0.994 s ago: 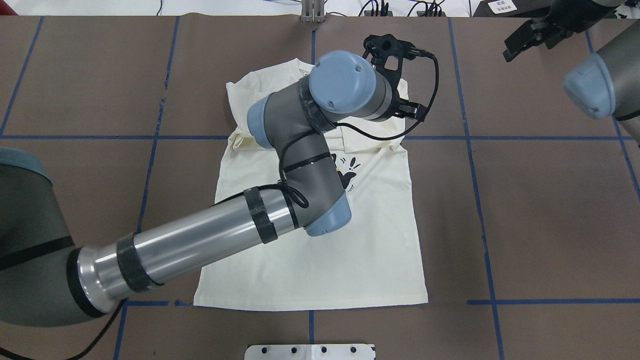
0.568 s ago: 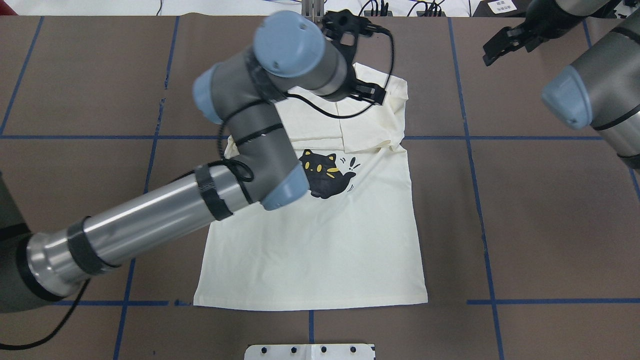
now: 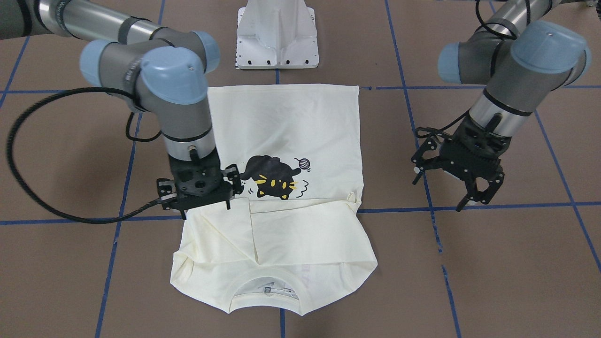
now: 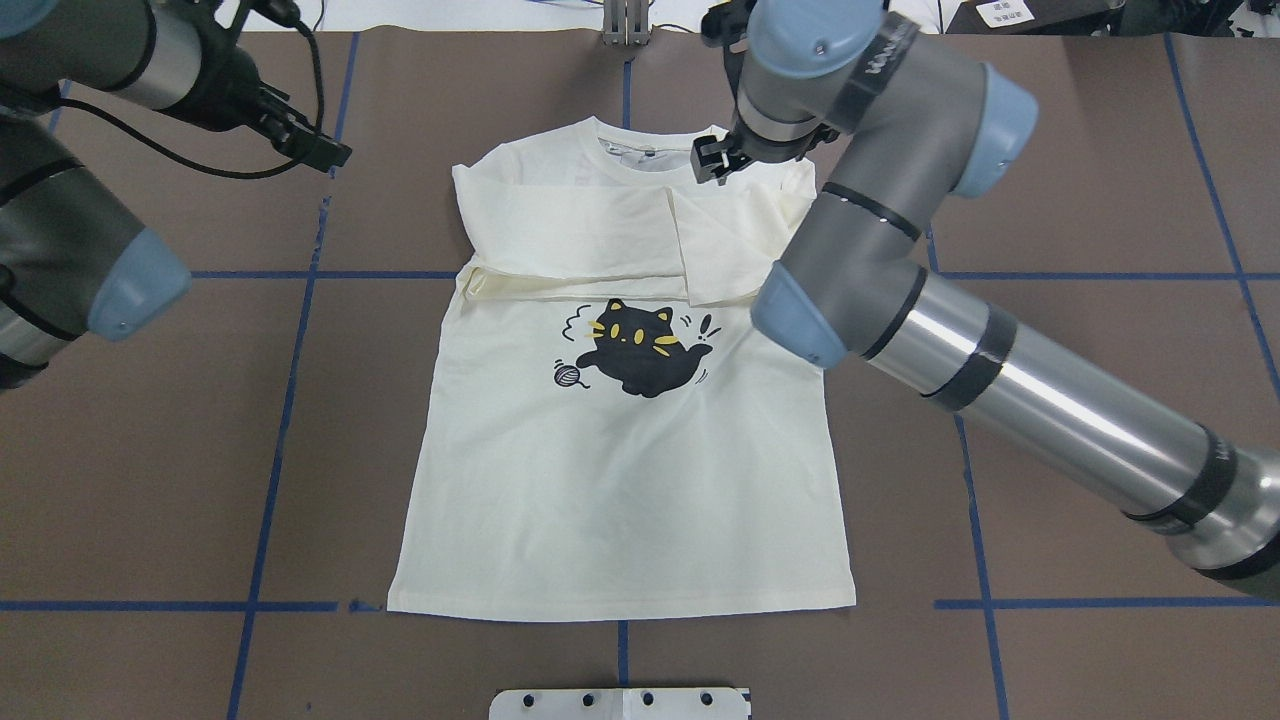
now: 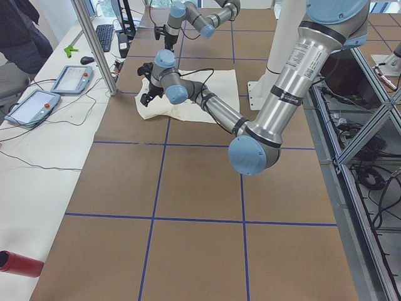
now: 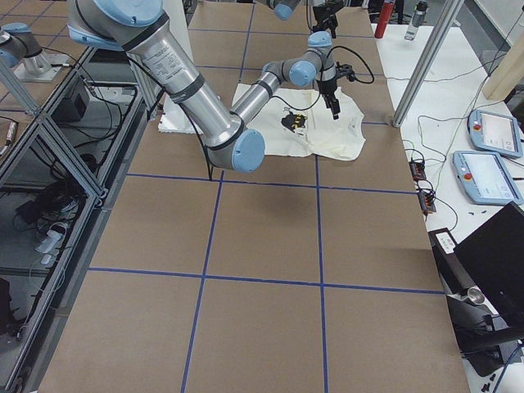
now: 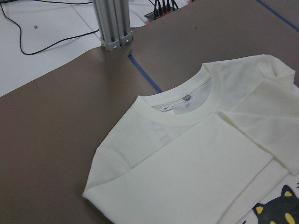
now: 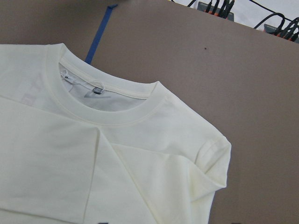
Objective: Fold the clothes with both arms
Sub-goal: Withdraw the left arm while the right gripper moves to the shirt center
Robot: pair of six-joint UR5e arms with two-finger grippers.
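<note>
The cream shirt [image 4: 620, 480] lies flat on the brown table with its cat print up. Its collar is at the far side and both sleeves are folded across the chest. My right gripper [image 4: 715, 160] hovers over the shirt's collar and right shoulder; in the front view the right gripper [image 3: 204, 206] stands open above the folded sleeve edge, holding nothing. My left gripper [image 4: 315, 150] is off the shirt at the far left; the front view shows the left gripper [image 3: 443, 190] open and empty over bare table. Both wrist views show the shirt's [image 7: 196, 158] neck region [image 8: 140, 163], with no fingers in view.
The white pedestal base [image 3: 277, 33] stands at the hem end of the shirt. An aluminium post [image 7: 112, 23] rises at the table's far edge beyond the collar. Blue tape lines [image 4: 300, 275] cross the table. Tablets [image 6: 491, 176] and cables lie on the side bench.
My left arm swung off the shirt to the far left of the table. My right arm came in from the right and now reaches over the collar. The shirt lies still.
</note>
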